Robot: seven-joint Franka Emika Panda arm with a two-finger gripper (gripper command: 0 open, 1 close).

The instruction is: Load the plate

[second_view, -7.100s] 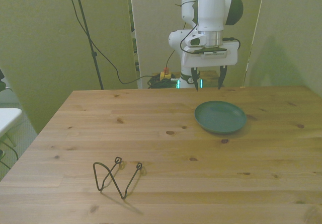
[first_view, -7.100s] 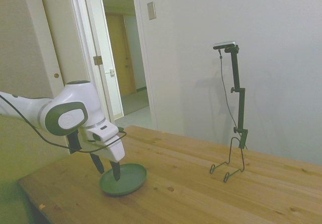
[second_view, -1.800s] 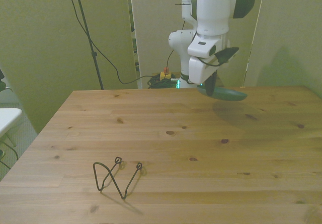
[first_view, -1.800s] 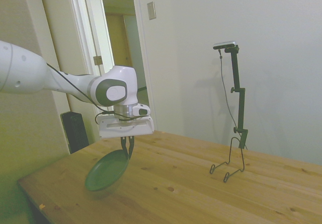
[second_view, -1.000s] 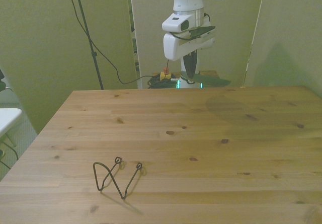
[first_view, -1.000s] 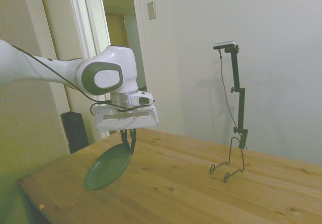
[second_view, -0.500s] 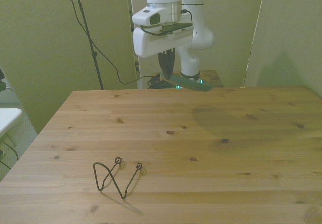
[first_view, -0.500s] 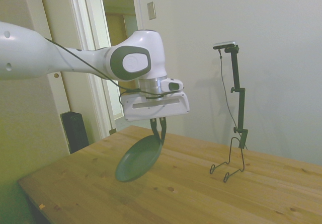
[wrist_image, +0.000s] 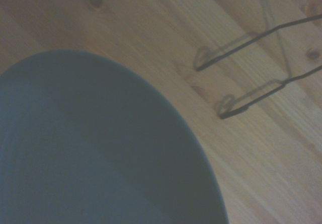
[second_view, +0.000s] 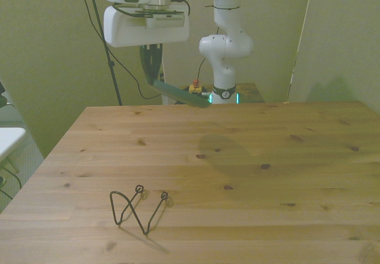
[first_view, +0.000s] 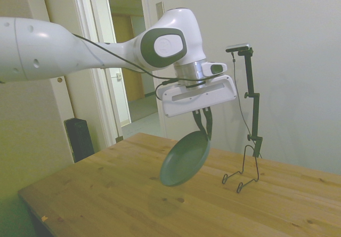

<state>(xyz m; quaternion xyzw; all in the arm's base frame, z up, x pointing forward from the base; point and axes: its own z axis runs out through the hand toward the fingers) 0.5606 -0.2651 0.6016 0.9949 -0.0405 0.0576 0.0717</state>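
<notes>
The dark green plate (first_view: 185, 158) hangs tilted high above the wooden table (first_view: 122, 205), held by its upper rim. My gripper (first_view: 203, 128) is shut on that rim, fingers pointing down. In the front view the plate (second_view: 181, 94) shows edge-on over the table's far edge, below the gripper (second_view: 153, 79). A thin black wire rack (first_view: 242, 173) stands on the table past the plate; in the front view the rack (second_view: 139, 207) sits near the front left. The wrist view shows the plate (wrist_image: 90, 148) close up, with the rack (wrist_image: 251, 68) on the wood beyond it.
The table (second_view: 297, 175) carries only the wire rack. A wall lies behind the table in the side view, with an open doorway (first_view: 130, 66) and a dark box (first_view: 80, 138) on the floor off the far end.
The arm has carried the plate higher and toward the wire rack, rightward in the side view and leftward in the front view. The grip on the rim is unchanged.
</notes>
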